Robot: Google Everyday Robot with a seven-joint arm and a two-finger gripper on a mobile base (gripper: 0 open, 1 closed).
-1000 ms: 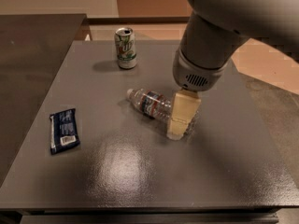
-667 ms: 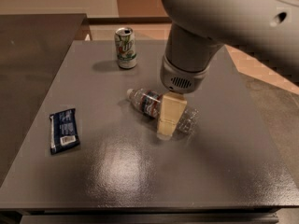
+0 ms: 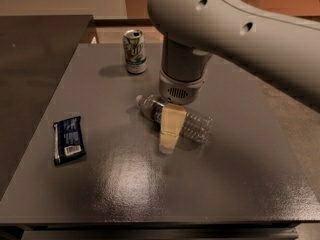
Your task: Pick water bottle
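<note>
Take care here: the water bottle [image 3: 197, 126] lies on its side near the middle of the table [image 3: 150, 194], with the cap toward 10 o'clock. Its round, ribbed, thin clear plastic may roll or slip on the smooth glossy top if the tool [image 3: 171, 126] presses off-centre. The tool is low across the bottle's middle; you cannot tell if it is spread or pinching. The metal can [image 3: 135, 51] stands at 11 o'clock and the flat dark packet [image 3: 68, 140] lies at 8 o'clock.

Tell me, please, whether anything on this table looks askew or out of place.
The water bottle lies on its side, angled across the table, under the gripper, while the soda can stands upright. Nothing looks spilled.
</note>
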